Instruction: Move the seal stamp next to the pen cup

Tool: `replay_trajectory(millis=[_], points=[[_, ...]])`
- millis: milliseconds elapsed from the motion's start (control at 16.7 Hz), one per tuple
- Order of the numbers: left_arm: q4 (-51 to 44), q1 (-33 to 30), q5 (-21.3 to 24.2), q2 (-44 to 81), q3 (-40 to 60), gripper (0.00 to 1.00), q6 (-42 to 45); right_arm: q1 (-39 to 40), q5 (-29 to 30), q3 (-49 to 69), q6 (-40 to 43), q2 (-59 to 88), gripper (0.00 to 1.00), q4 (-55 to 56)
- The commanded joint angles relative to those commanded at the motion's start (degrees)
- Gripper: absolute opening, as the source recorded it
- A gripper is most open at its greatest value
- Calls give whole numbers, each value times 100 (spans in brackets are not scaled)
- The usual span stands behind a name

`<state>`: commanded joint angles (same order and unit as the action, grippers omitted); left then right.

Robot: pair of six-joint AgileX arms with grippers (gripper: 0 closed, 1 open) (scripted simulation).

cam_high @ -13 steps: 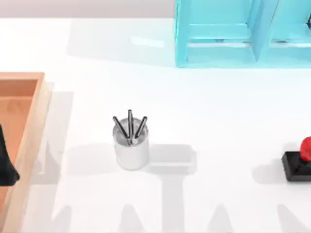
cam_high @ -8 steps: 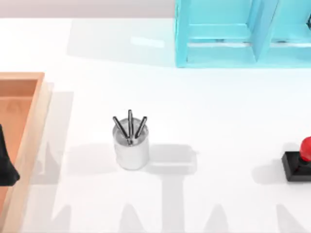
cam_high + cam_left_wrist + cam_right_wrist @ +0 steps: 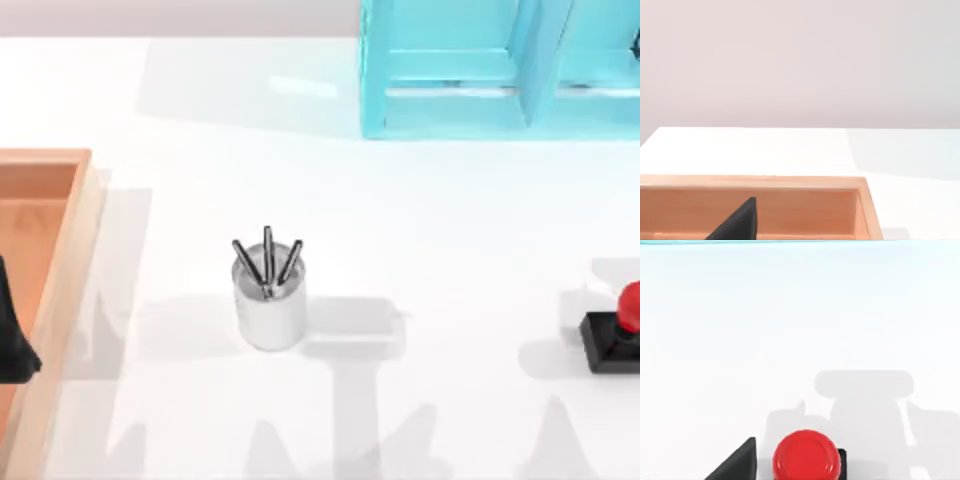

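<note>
The pen cup (image 3: 270,300), a short silver cylinder with three dark pens, stands near the middle of the table. The seal stamp (image 3: 617,332), a black block with a red knob, stands far off it at the table's right edge. In the right wrist view the red knob (image 3: 806,458) is close below the camera, with a dark part of my right gripper (image 3: 737,465) just beside it. My left gripper (image 3: 12,335) hangs as a dark shape over the orange tray at the far left, and a dark part of it (image 3: 737,225) is seen against the tray's wall.
An orange wooden tray (image 3: 72,260) runs along the left edge. A cyan shelf unit (image 3: 500,70) stands at the back right. White tabletop lies between the pen cup and the seal stamp.
The arm shadows on the table's front right have shifted, and a new patch of shadow lies by the seal stamp. The stamp, the cup and the left gripper have not moved.
</note>
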<state>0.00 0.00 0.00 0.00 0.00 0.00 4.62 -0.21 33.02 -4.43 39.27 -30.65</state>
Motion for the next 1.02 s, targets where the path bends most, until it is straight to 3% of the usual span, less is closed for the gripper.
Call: replay_trajectory(millis=[540,780,1020], points=[[0,0,0,0,0,100,0,444,-5,3429,-511,4383,100,-3331],[0,0,0,0,0,100,0,552,15,4332,-632,5380,100,-4094],[0,0,0,0,0,100,0,573,21,4516,-658,5582,100,-4244]])
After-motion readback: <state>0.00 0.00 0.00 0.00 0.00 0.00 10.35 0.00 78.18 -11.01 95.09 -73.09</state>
